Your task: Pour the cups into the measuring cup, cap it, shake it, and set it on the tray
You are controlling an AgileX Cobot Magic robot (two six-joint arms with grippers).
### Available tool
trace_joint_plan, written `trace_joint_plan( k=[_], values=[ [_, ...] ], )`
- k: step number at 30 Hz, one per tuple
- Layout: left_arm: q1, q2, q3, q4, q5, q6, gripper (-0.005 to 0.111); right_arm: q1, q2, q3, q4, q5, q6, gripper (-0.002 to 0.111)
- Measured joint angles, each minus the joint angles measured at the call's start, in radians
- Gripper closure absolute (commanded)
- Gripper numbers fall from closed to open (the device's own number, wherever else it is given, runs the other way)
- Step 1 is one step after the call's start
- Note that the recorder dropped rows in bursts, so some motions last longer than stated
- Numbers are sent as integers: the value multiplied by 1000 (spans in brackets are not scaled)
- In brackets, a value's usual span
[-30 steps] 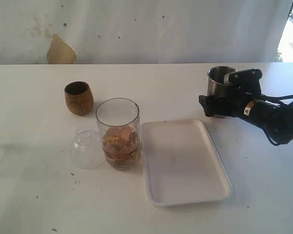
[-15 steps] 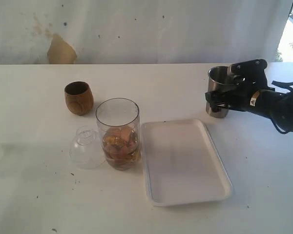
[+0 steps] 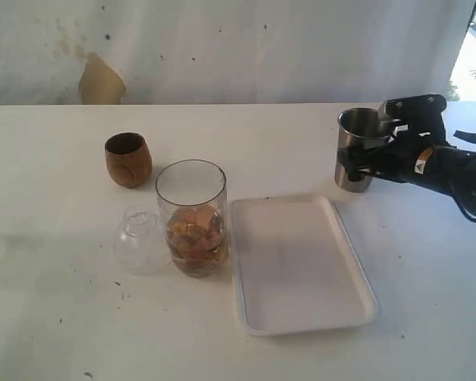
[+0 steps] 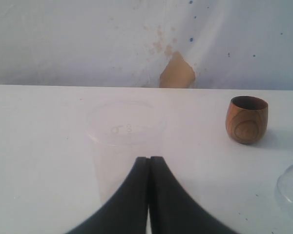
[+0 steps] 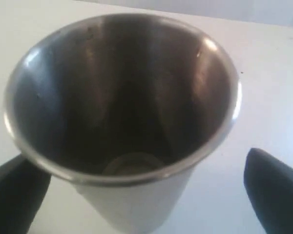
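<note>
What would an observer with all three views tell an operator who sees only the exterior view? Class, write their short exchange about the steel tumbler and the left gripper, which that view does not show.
Operator: Is there anything in the steel tumbler?
Observer: The right wrist view looks down into it, and only bare metal shows, right to the bottom.
Operator: And the left gripper, which I cannot see?
Observer: It is shut with nothing between its fingers. It points at a frosted cup that lies outside your view.
</note>
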Motion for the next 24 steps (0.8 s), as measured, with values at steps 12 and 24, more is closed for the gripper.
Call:
trace_joint_plan(
  k=[12, 24],
  values=[
    [0, 0, 0, 0, 0, 0, 107, 0, -100, 4, -255, 37, 266, 3],
    [0, 0, 0, 0, 0, 0, 107, 0, -306, 4, -272, 158, 336, 3]
  ],
)
